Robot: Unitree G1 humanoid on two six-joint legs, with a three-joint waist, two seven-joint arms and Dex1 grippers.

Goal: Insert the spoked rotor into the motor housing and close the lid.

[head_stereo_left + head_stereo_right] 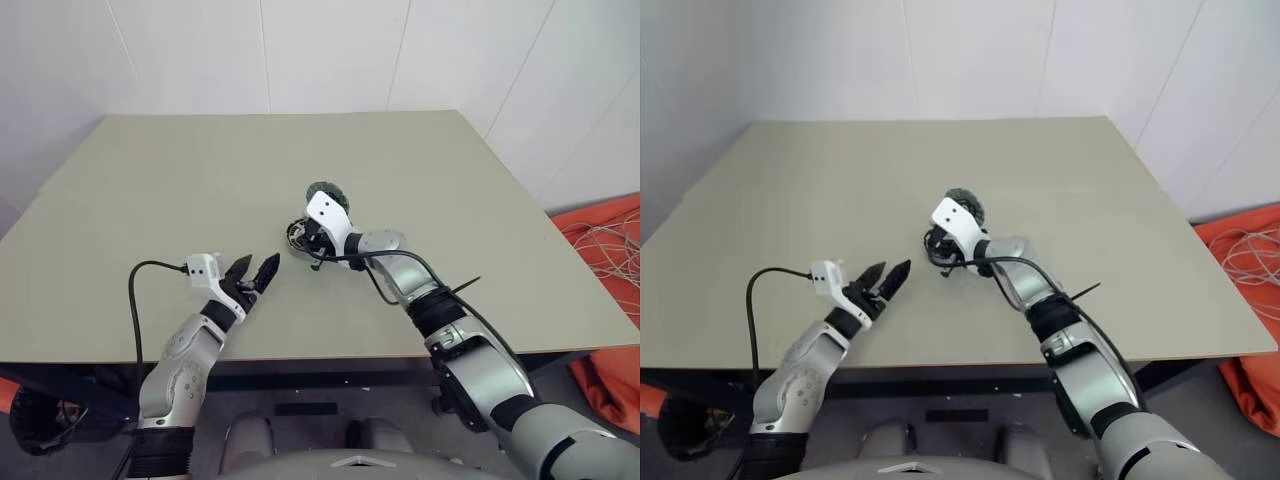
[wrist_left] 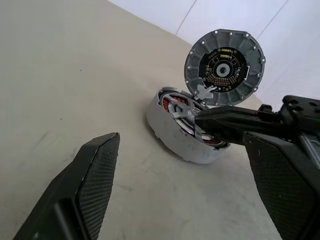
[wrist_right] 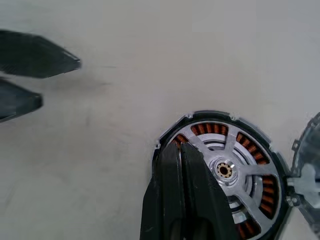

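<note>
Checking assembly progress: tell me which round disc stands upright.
The lid, grey and ribbed with a dark centre, stands raised from the motor housing edge. The spoked rotor lies flat inside the housing.

Silver arms, black cables, black jaws

Silver spoked rotor over copper-orange windings in the motor housing; grey ribbed lid, dark-centred; beige table.

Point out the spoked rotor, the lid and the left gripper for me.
spoked rotor [image 3: 227, 171]: right wrist view, on its central hub, seated in the housing.
lid [image 2: 224, 68]: left wrist view, on its dark centre, standing open.
left gripper [image 1: 253, 271]: left eye view, between its spread fingertips.
</note>
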